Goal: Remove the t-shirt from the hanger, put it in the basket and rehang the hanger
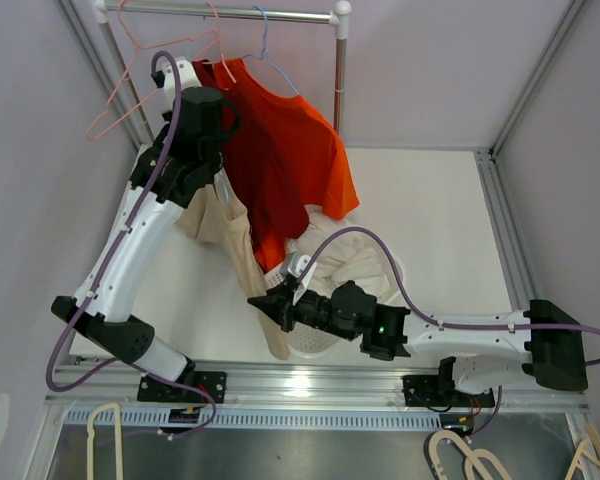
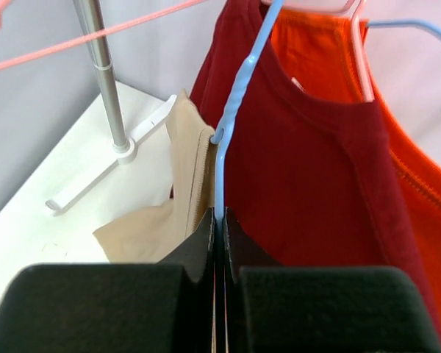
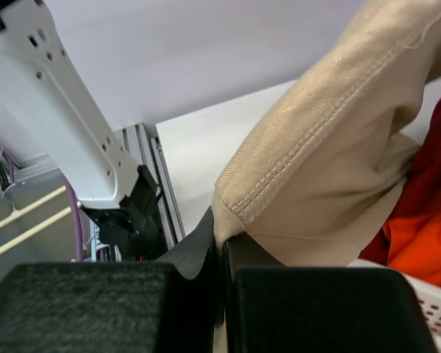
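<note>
A beige t-shirt (image 1: 225, 225) hangs on a light-blue hanger (image 2: 231, 110) beside a dark red shirt (image 2: 309, 184) and an orange shirt (image 2: 415, 154). My left gripper (image 1: 218, 112) is up by the rack. In the left wrist view it (image 2: 219, 220) is shut on the blue hanger's wire, with the beige cloth (image 2: 180, 191) bunched against the wire just ahead. My right gripper (image 1: 263, 300) is low, near the basket. In the right wrist view it (image 3: 222, 239) is shut on the stitched edge of the beige t-shirt (image 3: 316, 154), which stretches between the two grippers.
A metal clothes rack (image 1: 270, 14) stands at the back, with its pole (image 2: 103, 73) left of the hanger. An empty pink hanger (image 1: 115, 95) hangs at its left. A white basket (image 1: 315, 345) with beige cloth sits by my right gripper. Spare hangers (image 1: 460, 455) lie below the front rail.
</note>
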`<action>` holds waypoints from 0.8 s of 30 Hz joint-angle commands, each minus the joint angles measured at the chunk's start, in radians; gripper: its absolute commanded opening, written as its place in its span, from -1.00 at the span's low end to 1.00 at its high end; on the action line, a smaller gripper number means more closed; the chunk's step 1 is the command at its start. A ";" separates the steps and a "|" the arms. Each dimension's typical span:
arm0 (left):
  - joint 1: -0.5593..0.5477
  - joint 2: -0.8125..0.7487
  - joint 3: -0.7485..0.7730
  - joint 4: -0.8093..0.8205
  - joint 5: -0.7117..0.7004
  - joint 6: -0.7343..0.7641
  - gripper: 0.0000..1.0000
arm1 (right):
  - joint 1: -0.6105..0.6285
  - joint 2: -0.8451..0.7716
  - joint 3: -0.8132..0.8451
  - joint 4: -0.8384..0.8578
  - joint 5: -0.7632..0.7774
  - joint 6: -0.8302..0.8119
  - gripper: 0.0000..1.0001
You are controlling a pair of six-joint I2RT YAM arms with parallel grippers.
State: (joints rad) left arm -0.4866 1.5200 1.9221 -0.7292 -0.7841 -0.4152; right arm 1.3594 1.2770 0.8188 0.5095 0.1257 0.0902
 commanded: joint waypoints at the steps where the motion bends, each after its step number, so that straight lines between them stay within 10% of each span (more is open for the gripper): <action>1: 0.023 -0.004 0.133 0.019 -0.015 0.023 -0.99 | 0.029 -0.031 -0.027 0.021 -0.002 0.048 -1.00; 15: -0.047 -0.424 -0.064 -0.392 0.370 -0.148 -0.99 | -0.163 0.131 0.268 -0.061 -0.090 -0.058 -1.00; 24: -0.046 -0.704 -0.175 -0.539 0.355 -0.071 -0.99 | -0.255 0.289 0.532 -0.170 -0.172 -0.086 -1.00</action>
State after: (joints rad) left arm -0.5282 0.8223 1.7321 -1.2144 -0.4347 -0.5201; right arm 1.1107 1.5425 1.2861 0.3580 0.0025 0.0246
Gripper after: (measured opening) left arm 0.016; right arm 0.014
